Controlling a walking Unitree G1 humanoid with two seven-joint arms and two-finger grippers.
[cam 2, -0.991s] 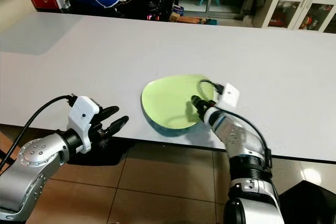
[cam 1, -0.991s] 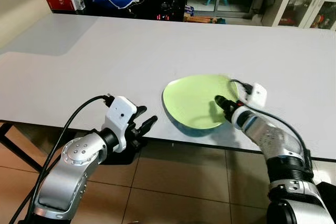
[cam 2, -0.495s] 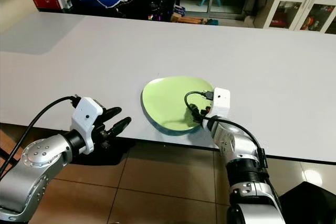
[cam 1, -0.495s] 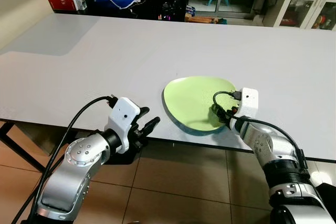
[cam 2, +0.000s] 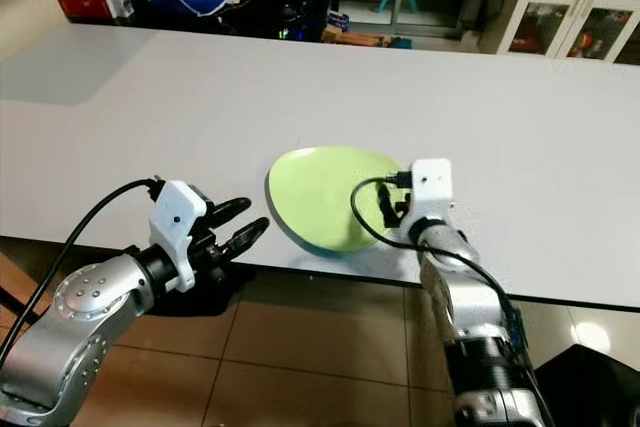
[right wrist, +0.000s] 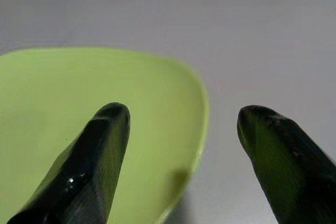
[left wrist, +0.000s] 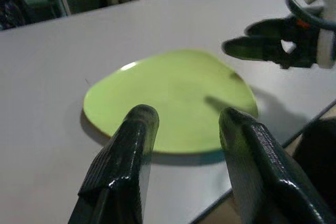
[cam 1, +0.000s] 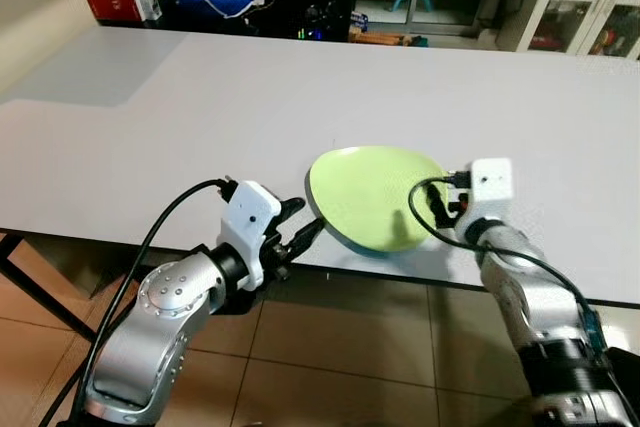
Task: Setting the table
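A: Where's the flat, rounded lime-green plate (cam 1: 372,197) seen rn?

B: It's laid on the long white table (cam 1: 200,107), close to the near edge. In the right wrist view the plate's rim (right wrist: 202,114) is found between the two black fingers (right wrist: 94,156) of the right gripper (cam 2: 392,209), one finger over the green surface, the other out over bare table. Whether the rim is touched can't be told.

A: Fingers' state?

B: Both pairs are held apart, nothing gripped. The left gripper (cam 1: 300,230) is kept at the table's near edge, and the plate's closest side (left wrist: 173,148) is seen just beyond its fingertips (left wrist: 142,119) in the left wrist view, w/ a gap of table between.

A: How's the plate expected to handle?

B: Judged only, not seen: stiff, thin, prob. light. Material isn't clear, melamine or glazed ceramic. A smooth, slightly glossy face is shown, so it's likely slippery under hard black pads. If ceramic, it'd be chipped by a drop on the tiled floor (cam 1: 330,347) below.

A: Where should it be taken hold of?

B: At the rim, approx. where it's already straddled by the right fingers: one finger slid under the edge, one pressed on top. The plate lies nearly flat, so little room is left underneath. It might be eased toward the table edge first so the underside can be reached. A pinch far from the centre means tilt is to be expected; support from the left side would help.
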